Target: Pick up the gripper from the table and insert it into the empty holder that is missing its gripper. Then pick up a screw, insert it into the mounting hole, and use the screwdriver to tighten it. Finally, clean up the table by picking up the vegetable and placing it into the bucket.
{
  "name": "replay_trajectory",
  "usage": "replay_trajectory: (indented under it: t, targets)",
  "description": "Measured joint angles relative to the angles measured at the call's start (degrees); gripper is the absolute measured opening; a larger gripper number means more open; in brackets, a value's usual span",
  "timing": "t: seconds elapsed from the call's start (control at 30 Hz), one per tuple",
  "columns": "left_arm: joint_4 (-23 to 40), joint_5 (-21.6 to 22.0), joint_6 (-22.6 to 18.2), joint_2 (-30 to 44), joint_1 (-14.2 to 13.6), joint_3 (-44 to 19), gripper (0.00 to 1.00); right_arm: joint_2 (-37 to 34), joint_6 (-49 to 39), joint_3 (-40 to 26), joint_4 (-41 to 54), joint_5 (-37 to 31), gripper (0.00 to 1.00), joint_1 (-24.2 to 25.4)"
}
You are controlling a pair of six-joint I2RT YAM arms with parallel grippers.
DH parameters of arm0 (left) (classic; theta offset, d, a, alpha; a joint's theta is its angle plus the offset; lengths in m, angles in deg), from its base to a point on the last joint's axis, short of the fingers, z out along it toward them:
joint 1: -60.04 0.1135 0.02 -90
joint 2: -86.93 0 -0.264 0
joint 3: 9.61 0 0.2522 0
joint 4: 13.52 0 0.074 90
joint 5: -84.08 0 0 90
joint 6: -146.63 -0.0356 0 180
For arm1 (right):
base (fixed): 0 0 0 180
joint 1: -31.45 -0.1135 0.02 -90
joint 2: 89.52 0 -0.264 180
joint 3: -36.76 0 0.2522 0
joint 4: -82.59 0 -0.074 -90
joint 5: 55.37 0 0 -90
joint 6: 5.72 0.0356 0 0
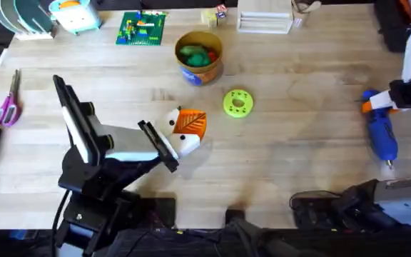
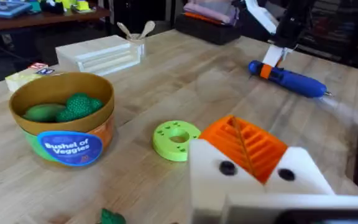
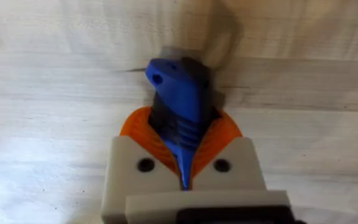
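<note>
We read one label: "Bushel of Veggies", white lettering on the blue band around the base of the bucket (image 2: 64,127), seen from the left wrist camera. From overhead the same blue band on the bucket (image 1: 199,56) is visible but its lettering is too small for us to read. A small block at the far edge of the bench (image 2: 166,81) carries a red mark; we cannot make out any letters on it.

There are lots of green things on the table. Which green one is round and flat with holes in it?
The lime-green disc, lying flat on the table beside the bucket. The other green things are toy vegetables inside the bucket and a square brick plate farther back.
</note>
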Motion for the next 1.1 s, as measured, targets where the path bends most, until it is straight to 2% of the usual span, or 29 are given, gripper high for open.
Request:
replay_trajectory:
  t: [0.2,0.53,0.73,0.93,1.1]
  targets:
    - [-0.01,0.0,0.0,-0.01,0.0,0.0,0.017,0.41,4.34,-2.45,0.42,1.07,0.024,0.0]
    - [0.0,0.01,-0.01,0.0,0.0,0.0,0.017,8.42,13.8,-13.65,-0.19,14.3,0.024,-0.02]
    - [0.0,0.0,-0.02,0.0,0.0,0.0,0.017,16.77,16.9,-13.86,-2.36,16.33,0.024,0.0]
    - [-0.01,0.0,-0.01,0.0,0.0,0.0,0.017,28.6,18.7,-13.88,-3.73,17.51,0.024,0.0]
    - [-0.02,0.02,0.0,-0.02,0.0,0.0,0.017,35.46,19.64,-12.93,-4.43,21.51,0.024,0.0]
